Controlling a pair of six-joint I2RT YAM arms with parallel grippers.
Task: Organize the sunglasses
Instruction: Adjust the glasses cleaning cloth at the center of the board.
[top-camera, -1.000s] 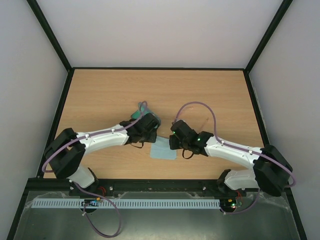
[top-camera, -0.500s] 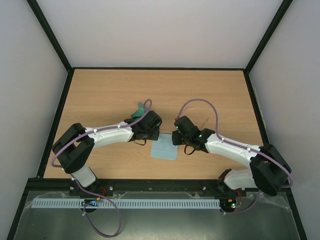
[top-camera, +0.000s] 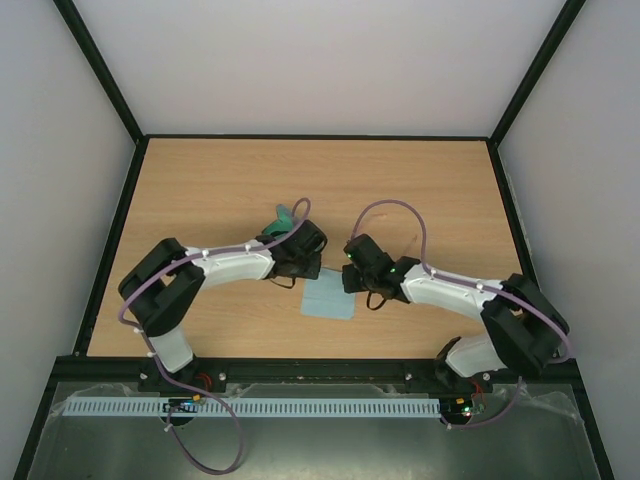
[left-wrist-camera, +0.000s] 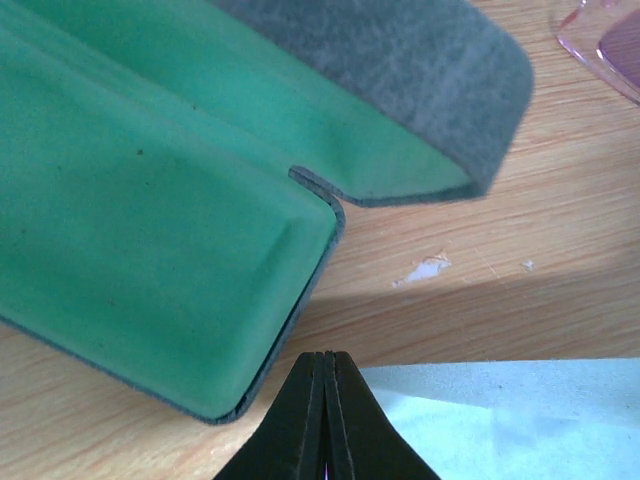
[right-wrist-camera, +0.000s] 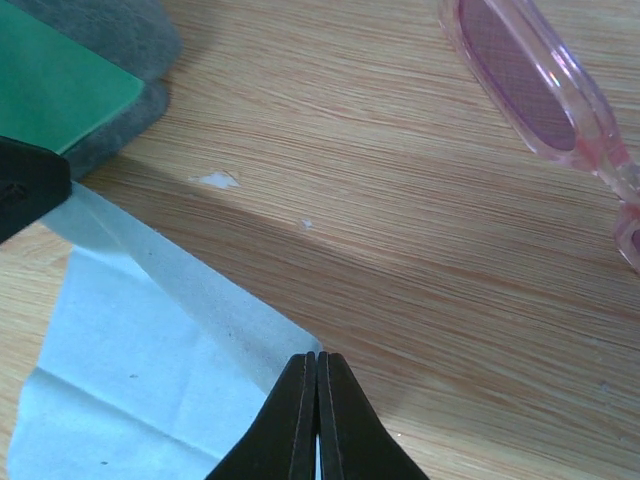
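Note:
The pink translucent sunglasses lie on the wood to the far right of my right gripper; one rim also shows in the left wrist view. They show in part just beyond the right gripper from above. A pale blue cloth lies between the arms. My left gripper is shut at the cloth's far left corner and my right gripper is shut at its far right corner. The cloth's far edge runs as a raised band between them. The open grey case with green lining lies just beyond the left gripper.
The case sits left of centre on the wooden table, partly under the left wrist. Black frame rails and pale walls bound the table. A purple cable loops over each arm.
Both arms have folded in, their elbows swinging toward the table's centre. The wrists have shifted slightly toward the far side. The cloth has stayed in about the same spot.

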